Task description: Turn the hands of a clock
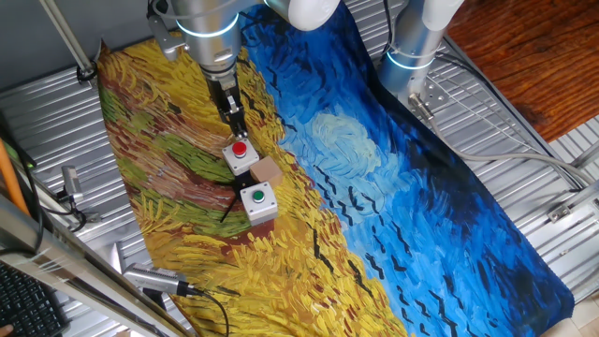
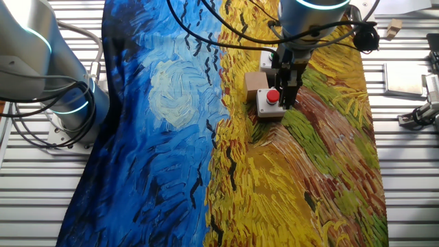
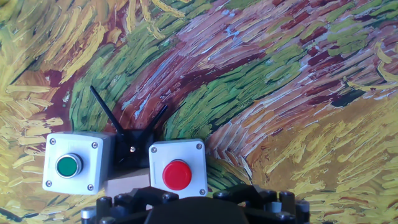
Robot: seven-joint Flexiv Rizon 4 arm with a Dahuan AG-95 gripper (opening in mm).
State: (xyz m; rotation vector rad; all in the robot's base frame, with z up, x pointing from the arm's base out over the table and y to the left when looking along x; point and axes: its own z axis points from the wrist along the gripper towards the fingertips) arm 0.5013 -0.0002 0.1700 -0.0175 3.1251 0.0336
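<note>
Two thin black clock hands [image 3: 127,127] spread in a V from a pivot between a white box with a green button [image 3: 70,165] and a white box with a red button [image 3: 177,174]. A wooden block [image 3: 127,185] lies beside the pivot. In one fixed view the hands [image 1: 229,208] lie left of the green-button box [image 1: 257,201]. My gripper [image 1: 236,129] hangs just above the red-button box [image 1: 241,154], its fingers wide open and empty. It also shows in the other fixed view [image 2: 288,89], by the red-button box [image 2: 269,101]. The fingertips are hidden in the hand view.
A painted cloth [image 1: 393,197] covers the slatted metal table. A second arm's base [image 1: 412,47] stands at the cloth's edge. A metal tool [image 1: 159,281] lies near the front left. Small parts [image 2: 418,113] lie on the bare metal.
</note>
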